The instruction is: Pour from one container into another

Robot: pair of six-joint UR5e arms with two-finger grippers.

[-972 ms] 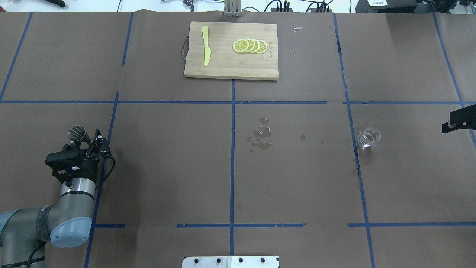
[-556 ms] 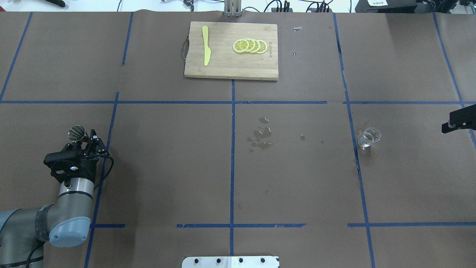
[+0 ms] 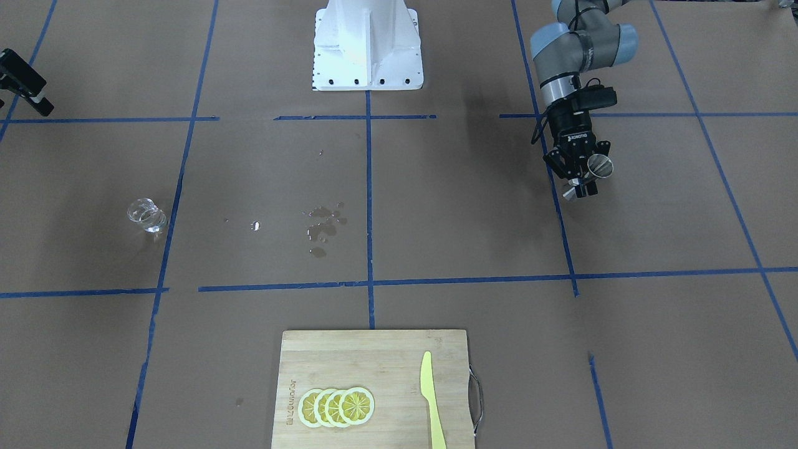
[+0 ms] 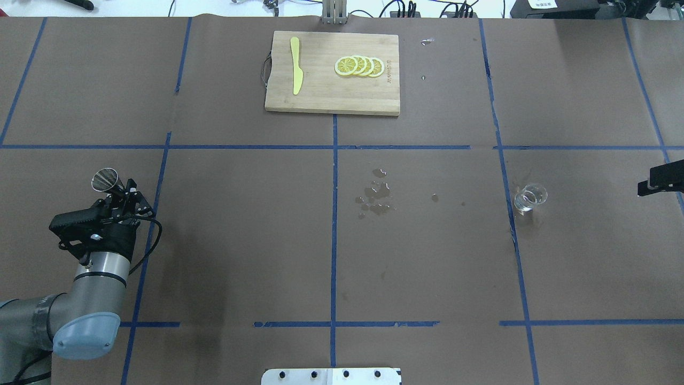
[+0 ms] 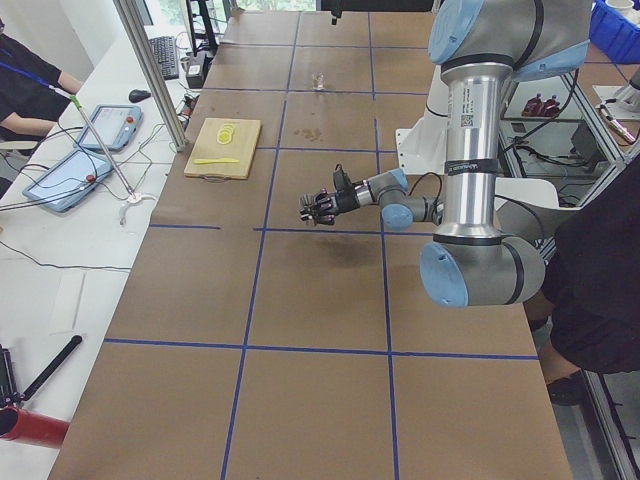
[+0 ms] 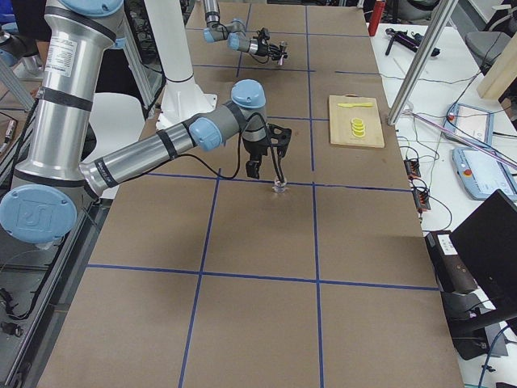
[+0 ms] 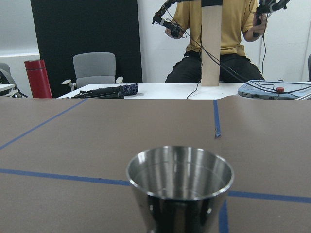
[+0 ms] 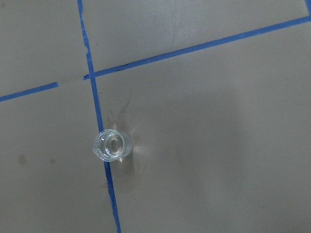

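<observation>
A wide worktop point(image 4: 427, 267) is covered in brown paper and is marked into squares by blue tape lines point(image 4: 334, 224). The left arm point(image 4: 85, 299) is seen at the robot's left side of the worktop. Only the end of the right arm shows in the overhead view, at the far right edge.

A wooden cutting board point(image 4: 331, 96) is laid at the far side of the worktop, away from the robot. On it, a yellow knife point(image 4: 295, 65) is laid flat near the handle end, and four lemon slices point(image 4: 359, 66) are set in a row, each one partly over the next.

The left gripper point(image 4: 124, 199) is closed on a small metal cup point(image 4: 105, 180). The cup is held a little above the worktop, out past the fingers, with its open top showing. What is inside the cup cannot be told.

The right gripper point(image 4: 654, 182) is wide open. It is kept apart from the glass.

Some wet spots point(image 4: 377, 195) are seen near the middle of the worktop.

A small clear glass point(image 4: 529, 198) is stood on the robot's right side, just beside a blue line.
</observation>
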